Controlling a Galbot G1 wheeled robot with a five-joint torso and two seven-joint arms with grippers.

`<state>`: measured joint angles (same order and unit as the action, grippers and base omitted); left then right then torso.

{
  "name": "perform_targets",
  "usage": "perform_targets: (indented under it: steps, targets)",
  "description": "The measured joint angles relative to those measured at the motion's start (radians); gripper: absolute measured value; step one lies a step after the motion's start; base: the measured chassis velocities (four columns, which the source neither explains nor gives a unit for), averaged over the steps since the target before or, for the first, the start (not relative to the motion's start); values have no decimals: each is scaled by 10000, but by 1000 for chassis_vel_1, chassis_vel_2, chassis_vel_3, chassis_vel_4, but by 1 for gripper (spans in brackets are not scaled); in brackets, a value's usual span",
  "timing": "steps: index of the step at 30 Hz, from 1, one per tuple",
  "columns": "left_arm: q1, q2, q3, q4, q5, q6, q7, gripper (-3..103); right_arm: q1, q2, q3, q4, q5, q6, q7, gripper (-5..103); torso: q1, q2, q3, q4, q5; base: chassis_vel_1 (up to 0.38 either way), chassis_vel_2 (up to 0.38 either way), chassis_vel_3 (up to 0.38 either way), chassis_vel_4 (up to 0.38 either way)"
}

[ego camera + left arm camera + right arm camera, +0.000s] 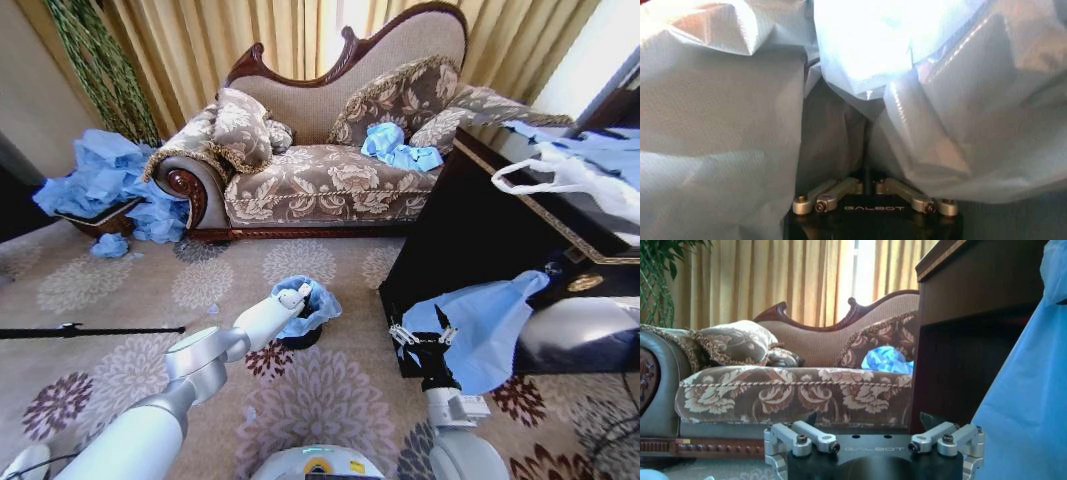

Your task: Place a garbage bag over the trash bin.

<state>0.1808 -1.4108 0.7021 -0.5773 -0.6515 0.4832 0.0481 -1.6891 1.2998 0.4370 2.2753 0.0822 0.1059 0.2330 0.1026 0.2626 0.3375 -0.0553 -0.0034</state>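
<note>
My left claw (297,293), clenched inside the garbage bag (318,305), is reaching into the trash bin (300,338); my released right claw (422,336) is idling beside the table (470,215).

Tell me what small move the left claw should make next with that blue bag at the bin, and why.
Probably press the garbage bag a bit deeper into the trash bin. The left claw sits at the bin's mouth with light-blue plastic bunched around it, and the bag looks crumpled on the rim rather than spread. The right claw waits beside the dark cabinet.
</note>
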Motion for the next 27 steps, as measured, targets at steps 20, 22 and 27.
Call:
perform_targets:
  steps: [20, 22, 27]
  targets:
    - [284, 92, -295, -476, 47, 640, 616, 83, 0, 0, 0, 0, 0, 0, 0, 100, 0, 0, 0, -1, -2, 0, 0, 0, 0]
    - [354, 5, -345, -398, 75, 569, 559, 88, 0, 0, 0, 0, 0, 0, 0, 100, 0, 1, -1, -3, 0, 0, 0, 0, 0]
    - [350, 70, -421, -367, 202, 497, 473, 100, 0, 0, 0, 0, 0, 0, 0, 100, 0, 0, 0, 0, -1, 0, 0, 0, 0]
